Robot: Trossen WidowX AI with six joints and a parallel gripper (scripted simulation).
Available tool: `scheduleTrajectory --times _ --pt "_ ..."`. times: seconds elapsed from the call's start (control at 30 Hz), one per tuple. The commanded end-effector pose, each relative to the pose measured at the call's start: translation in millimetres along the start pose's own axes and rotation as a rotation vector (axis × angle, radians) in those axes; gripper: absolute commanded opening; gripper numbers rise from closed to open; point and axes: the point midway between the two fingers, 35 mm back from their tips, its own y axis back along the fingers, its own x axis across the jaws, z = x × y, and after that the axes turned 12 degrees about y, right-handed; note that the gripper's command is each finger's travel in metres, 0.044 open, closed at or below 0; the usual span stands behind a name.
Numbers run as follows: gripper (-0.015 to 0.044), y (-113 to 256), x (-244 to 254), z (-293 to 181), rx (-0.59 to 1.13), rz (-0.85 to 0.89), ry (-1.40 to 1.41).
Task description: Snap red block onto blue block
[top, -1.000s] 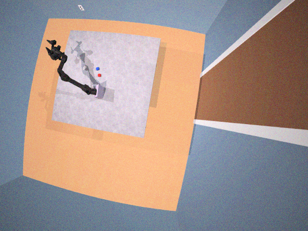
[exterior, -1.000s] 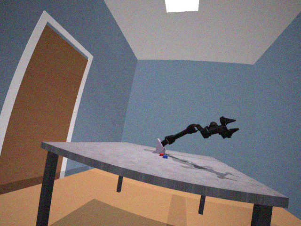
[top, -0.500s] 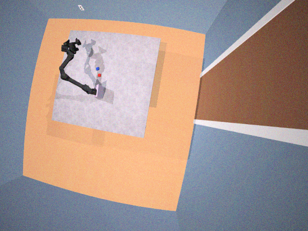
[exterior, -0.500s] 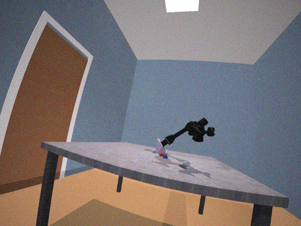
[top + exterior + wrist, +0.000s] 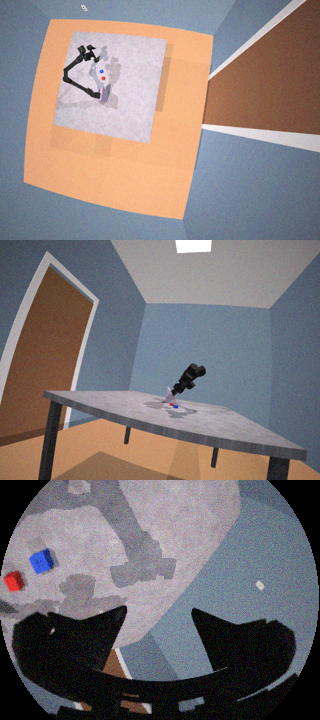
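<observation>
Seen from above, the black arm [image 5: 79, 86] [image 5: 184, 380] bent out to the left edge of the desk [image 5: 131, 90] [image 5: 116, 405] [image 5: 185, 520]. Right of that bend, toward the top left corner, the gripper [image 5: 96, 54] [image 5: 196, 378] [image 5: 159, 610] hung above the top, jaws wide apart with nothing between them. Next came the blue block [image 5: 101, 71] [image 5: 175, 406] [image 5: 41, 561], nearer the left edge than the right. The red block [image 5: 103, 78] [image 5: 171, 404] [image 5: 14, 581] lay near it, slightly farther from the top edge.

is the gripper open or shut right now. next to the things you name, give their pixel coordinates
Open: in the wrist view the two fingers of the gripper [image 5: 96, 53] [image 5: 159, 611] stand wide apart with nothing between them, and the red block [image 5: 103, 78] [image 5: 171, 404] [image 5: 14, 581] lies off to one side.
</observation>
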Motion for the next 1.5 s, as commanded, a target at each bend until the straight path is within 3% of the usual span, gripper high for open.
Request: scheduleTrajectory --times 0.0,0.23,0.47,0.77,0.9,1.47 --pt "0.044 11.1 64.2 -5.0 -0.037 0.191 -0.356" --pt "0.044 54.0 165.8 13.0 -0.036 0.549 -1.084" --pt "0.044 113.0 222.9 60.0 0.029 0.878 -1.755" --pt "0.044 113.3 222.5 60.9 0.031 0.886 -1.771" --pt "0.044 90.0 236.2 78.6 0.03 0.886 -1.771" --pt "0.044 69.8 246.5 92.9 0.029 0.886 -1.771"
